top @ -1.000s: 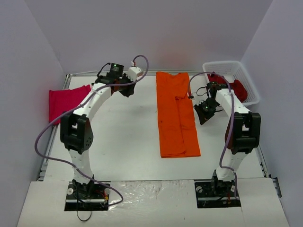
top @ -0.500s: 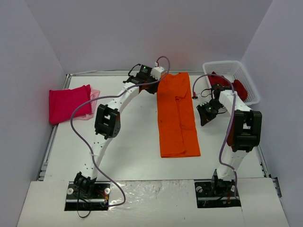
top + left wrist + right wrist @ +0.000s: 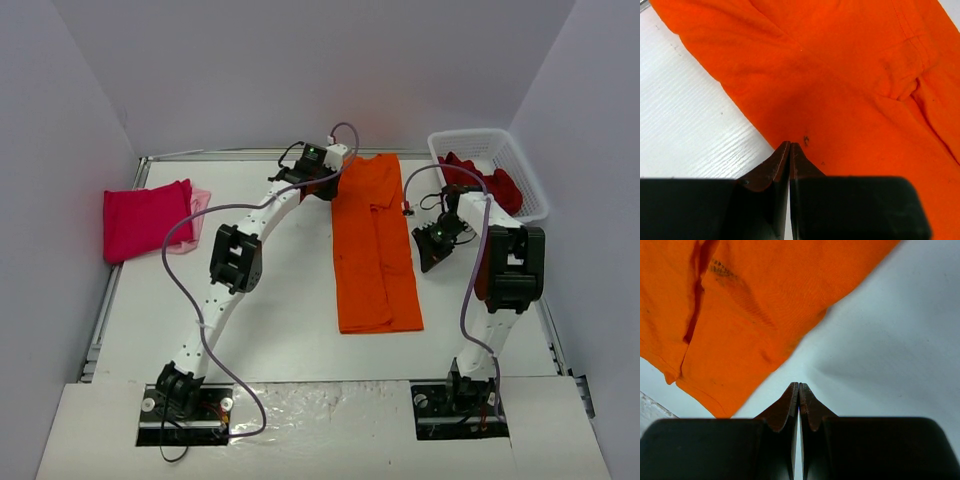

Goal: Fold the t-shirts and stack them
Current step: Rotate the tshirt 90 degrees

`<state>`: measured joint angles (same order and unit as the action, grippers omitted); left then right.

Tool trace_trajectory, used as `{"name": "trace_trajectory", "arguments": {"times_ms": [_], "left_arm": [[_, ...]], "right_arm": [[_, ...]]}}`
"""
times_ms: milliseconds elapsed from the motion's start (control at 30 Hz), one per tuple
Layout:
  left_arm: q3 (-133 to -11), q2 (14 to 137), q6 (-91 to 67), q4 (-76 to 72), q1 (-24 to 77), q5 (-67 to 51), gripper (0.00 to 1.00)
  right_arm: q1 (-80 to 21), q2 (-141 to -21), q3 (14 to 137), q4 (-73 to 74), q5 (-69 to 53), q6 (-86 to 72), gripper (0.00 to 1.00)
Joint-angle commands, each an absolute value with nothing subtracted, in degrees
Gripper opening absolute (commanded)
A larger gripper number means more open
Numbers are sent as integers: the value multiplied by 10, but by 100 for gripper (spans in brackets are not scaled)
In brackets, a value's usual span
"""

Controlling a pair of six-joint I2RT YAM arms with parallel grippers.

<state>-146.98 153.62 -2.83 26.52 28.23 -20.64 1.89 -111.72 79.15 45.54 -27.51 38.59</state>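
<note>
Lengthwise, orange t-shirt (image 3: 375,240) flat, long axis near to far.

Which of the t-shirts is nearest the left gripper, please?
The orange t-shirt, a long strip mid-table; the left gripper sits at its edge. The magenta one lies far left, the dark red ones in the basket.

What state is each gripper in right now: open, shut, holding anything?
Left gripper: shut, nothing seen between its jaws, tips at the orange t-shirt's edge.
Right gripper: shut, holding nothing, over the table.
</note>
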Motion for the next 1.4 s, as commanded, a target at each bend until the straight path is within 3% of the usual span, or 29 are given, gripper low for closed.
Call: {"name": "trace_trajectory", "arguments": {"times_ms": [0, 1367], "left_arm": [[-1503, 1541, -44, 235, 290, -200, 2], [-1513, 1582, -64, 284, 281, -101, 2]], "right_arm": [[21, -1127, 796, 480, -286, 387, 0], [4, -1160, 802, 487, -276, 381, 0]]}}
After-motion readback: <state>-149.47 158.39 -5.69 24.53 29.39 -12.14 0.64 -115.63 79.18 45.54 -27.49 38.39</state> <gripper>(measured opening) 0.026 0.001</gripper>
